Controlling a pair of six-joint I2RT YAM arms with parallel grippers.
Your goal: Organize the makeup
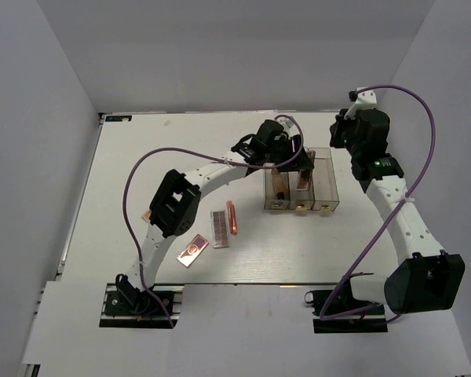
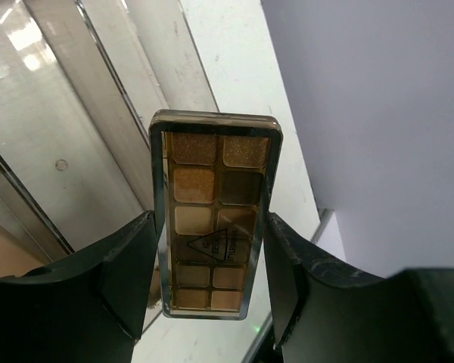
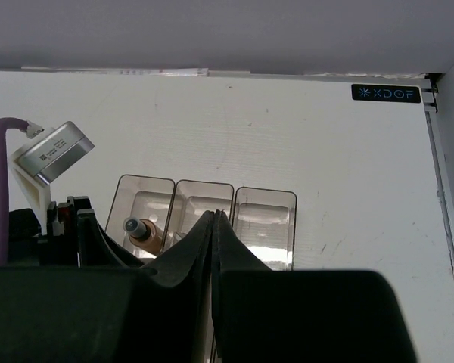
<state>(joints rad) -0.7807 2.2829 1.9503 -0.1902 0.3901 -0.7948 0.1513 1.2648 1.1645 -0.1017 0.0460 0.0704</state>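
Note:
My left gripper point(image 1: 295, 162) is shut on a gold-brown eyeshadow palette point(image 2: 216, 166), held upright over the clear three-compartment box point(image 1: 326, 188); in the left wrist view its fingers point(image 2: 132, 265) press both long edges. A small tan bottle point(image 3: 140, 231) lies in an end compartment and also shows in the top view point(image 1: 278, 185). On the table lie another palette point(image 1: 219, 228), a thin pink stick point(image 1: 232, 217) and a rose-gold compact point(image 1: 193, 251). My right gripper point(image 1: 352, 129) is shut and empty, raised beside the box point(image 3: 265, 215).
The left arm point(image 1: 177, 200) arches over the table's left half, and a small item point(image 1: 147, 214) peeks out from under it. Grey walls close in the back and both sides. Purple cables loop over both arms.

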